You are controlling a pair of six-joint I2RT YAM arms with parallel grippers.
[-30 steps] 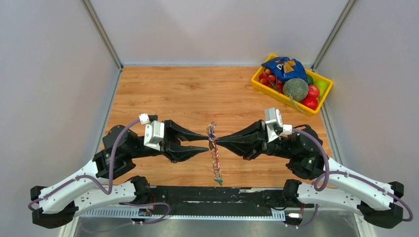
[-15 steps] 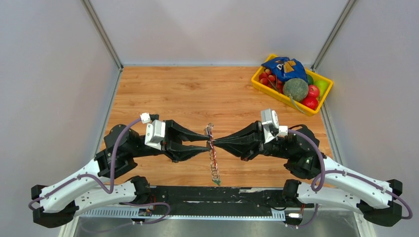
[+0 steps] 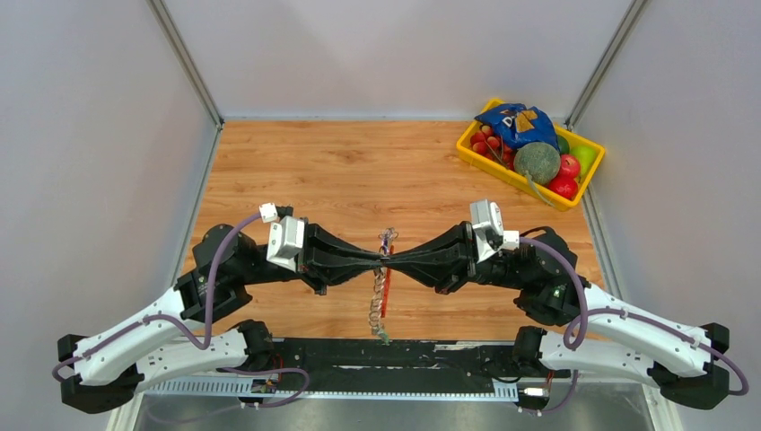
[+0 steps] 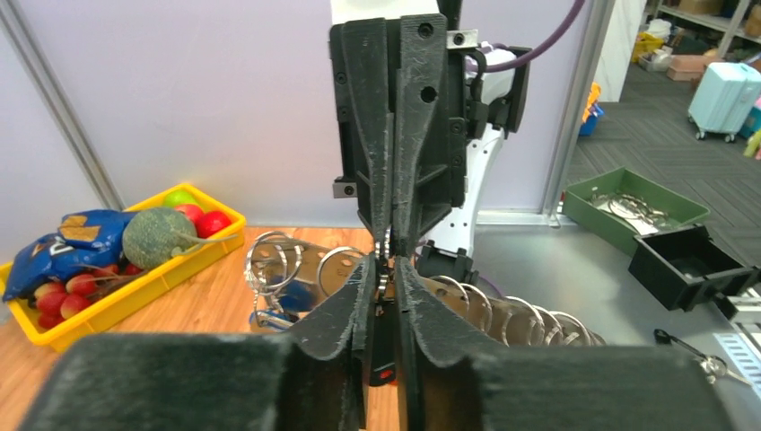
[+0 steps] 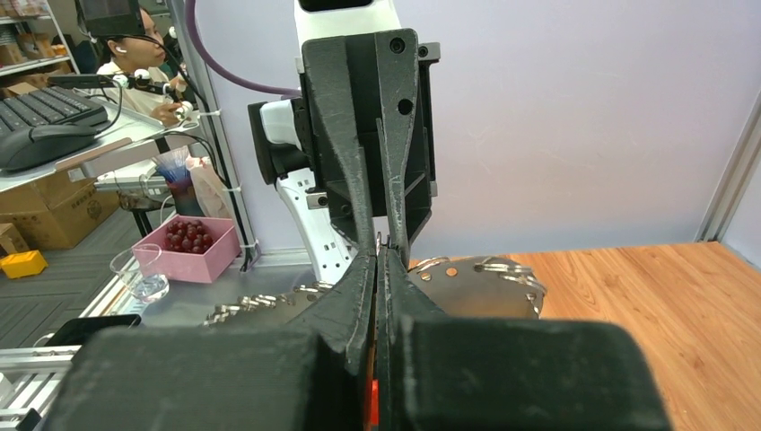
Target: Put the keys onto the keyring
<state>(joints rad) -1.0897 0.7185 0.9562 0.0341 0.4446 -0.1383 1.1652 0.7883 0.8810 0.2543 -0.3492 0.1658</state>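
Both grippers meet tip to tip over the middle of the wooden table. My left gripper (image 3: 376, 261) (image 4: 384, 277) is shut on the thin silver keyring (image 4: 384, 266). My right gripper (image 3: 394, 259) (image 5: 377, 258) is shut on the same keyring from the other side. The grey strap (image 3: 378, 305), with its red strip (image 3: 387, 294) and green tip (image 3: 383, 338), hangs down from the tips towards the near edge. A blue-headed key (image 4: 289, 296) hangs among small rings just left of the jaws. A dark piece with a red dot (image 4: 385, 352) sits between my left fingers. I cannot tell whether it is the black-headed key.
A yellow bin (image 3: 470, 150) with fruit and a blue bag stands at the back right corner. Grey walls close in the table on three sides. A black rail (image 3: 386, 355) runs along the near edge between the arm bases.
My left gripper was open around the keyring and has now shut on it. Both grippers shifted slightly towards each other. The strap's lower end swung to the left.
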